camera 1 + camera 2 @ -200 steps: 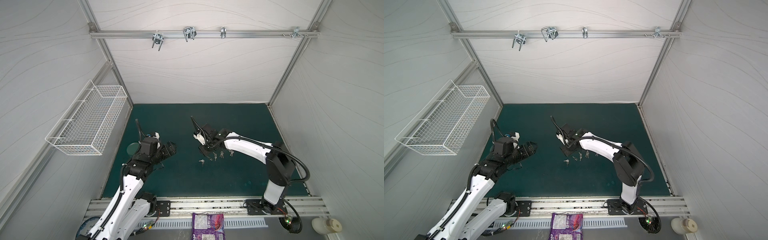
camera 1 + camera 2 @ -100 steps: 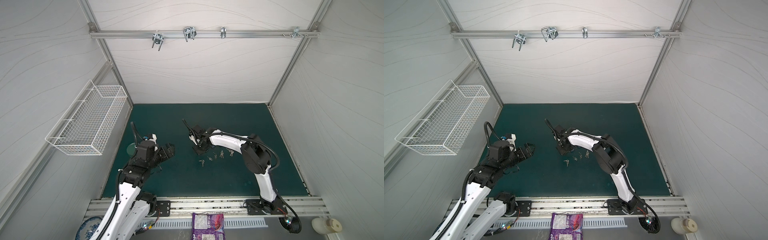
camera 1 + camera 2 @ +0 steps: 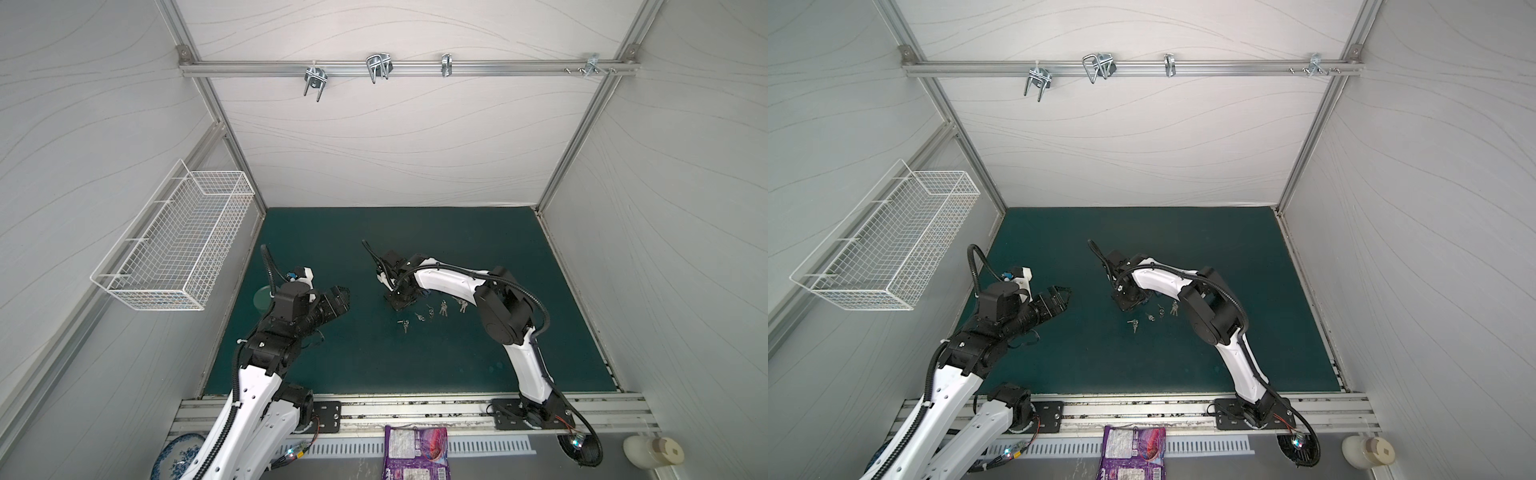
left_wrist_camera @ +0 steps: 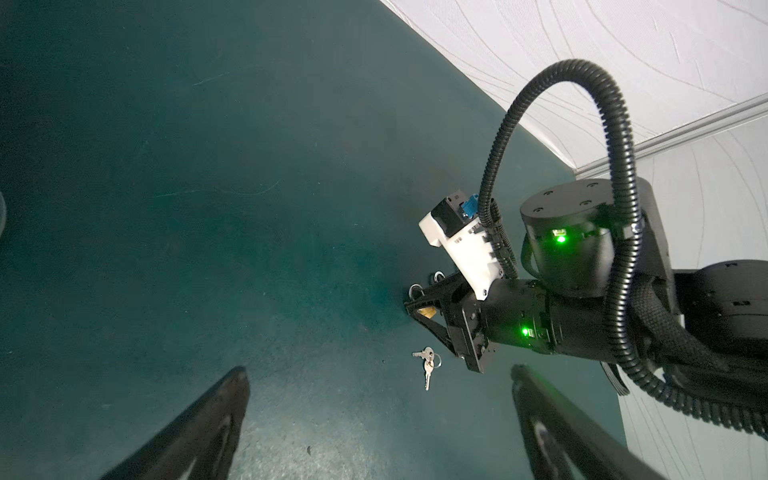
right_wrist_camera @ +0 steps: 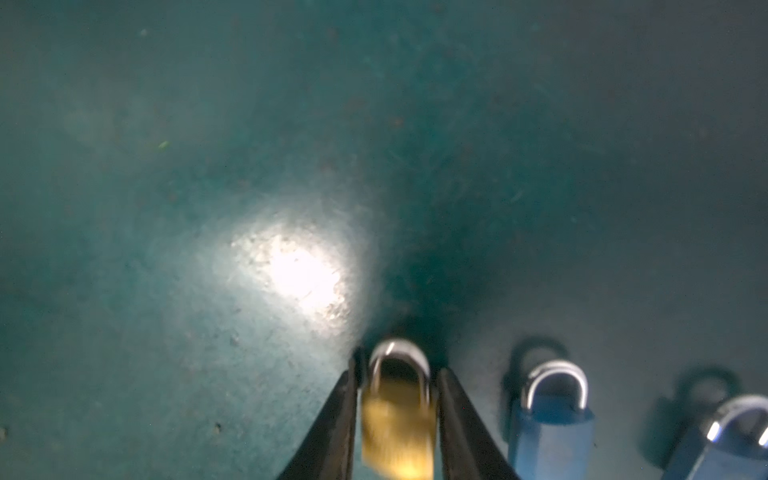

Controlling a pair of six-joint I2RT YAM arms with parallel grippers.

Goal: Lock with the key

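Left gripper (image 4: 378, 370): fingers spread wide, empty. Right gripper (image 5: 397, 368): fingers closely flanking blurred brass padlock (image 5: 395, 432); whether pinched, cannot tell.

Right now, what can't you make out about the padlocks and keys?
Brass padlock: blurred in the right wrist view; whether the jaws grip it is unclear.
Far blue padlock: cut off by that view's edge.
Keys: too small in both top views to tell apart.

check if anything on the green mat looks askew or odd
Nothing spilled or broken. The brass padlock between the fingers of the right gripper is smeared with blur while the fingers and two blue padlocks beside it look sharper; it may be slipping.
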